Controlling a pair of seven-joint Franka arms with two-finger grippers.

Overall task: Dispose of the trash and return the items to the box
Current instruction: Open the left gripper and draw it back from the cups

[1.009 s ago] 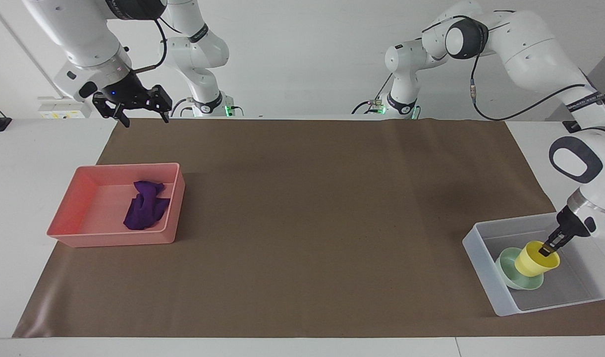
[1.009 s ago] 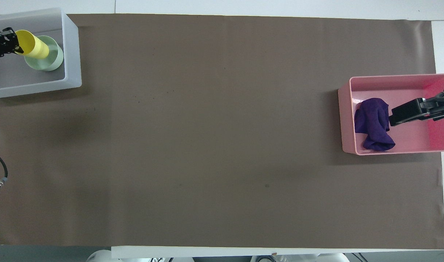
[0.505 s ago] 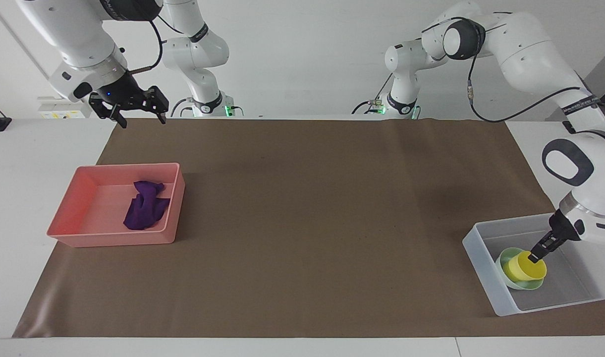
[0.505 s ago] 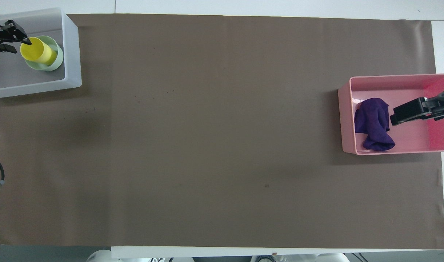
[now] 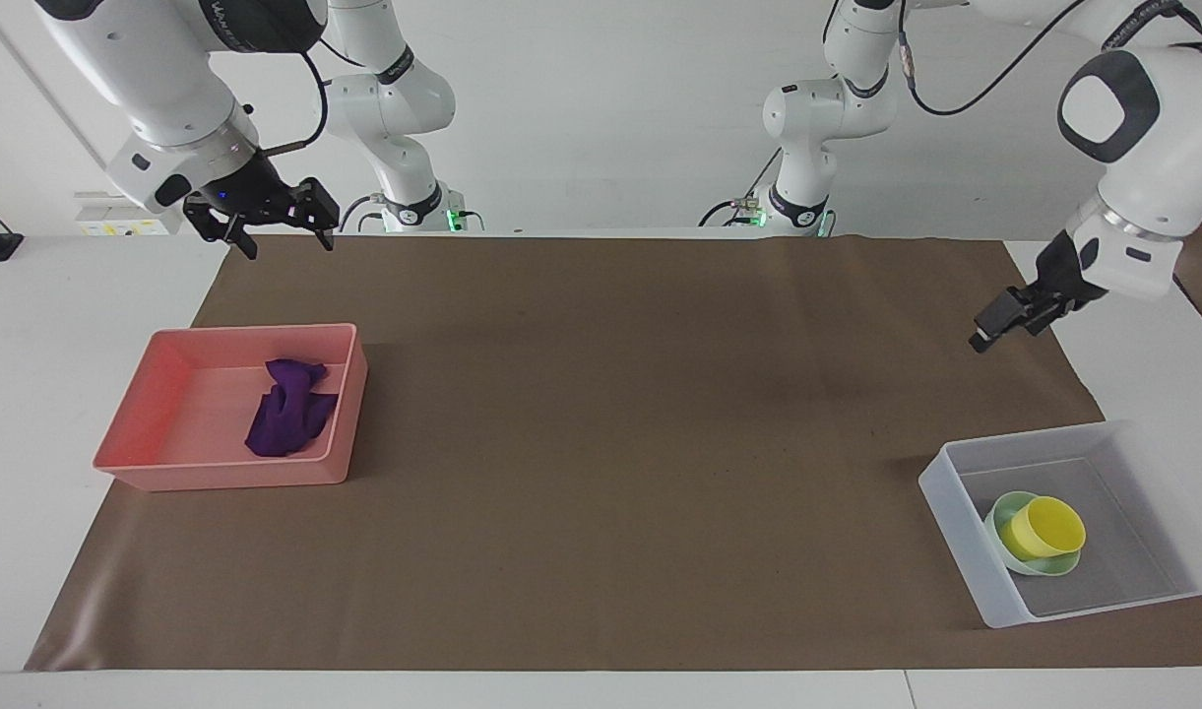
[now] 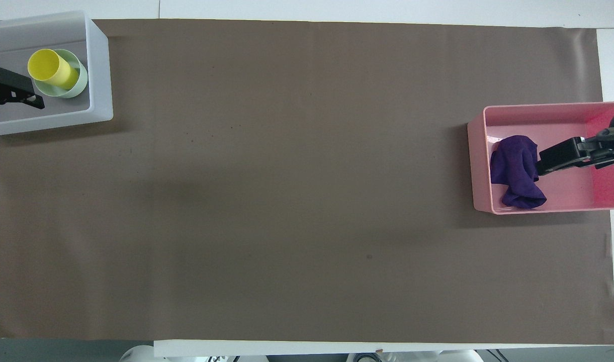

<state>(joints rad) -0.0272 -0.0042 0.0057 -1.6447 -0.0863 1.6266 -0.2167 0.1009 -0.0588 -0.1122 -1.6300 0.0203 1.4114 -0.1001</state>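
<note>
I see a brown mat covering the white worktop under a white wall, yellow cup tilted in the green bowl, mouth up, right gripper fingers spread, left gripper fingers spread.

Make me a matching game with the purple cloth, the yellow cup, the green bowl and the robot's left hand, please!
Things:
1. purple cloth
2. yellow cup
3. green bowl
4. left gripper

Places:
A. in the clear box, with something sitting in it
B. up in the air, holding nothing
C. in the pink tray
D. sitting inside the bowl

Pairs: 1-C, 2-D, 3-A, 4-B
</note>
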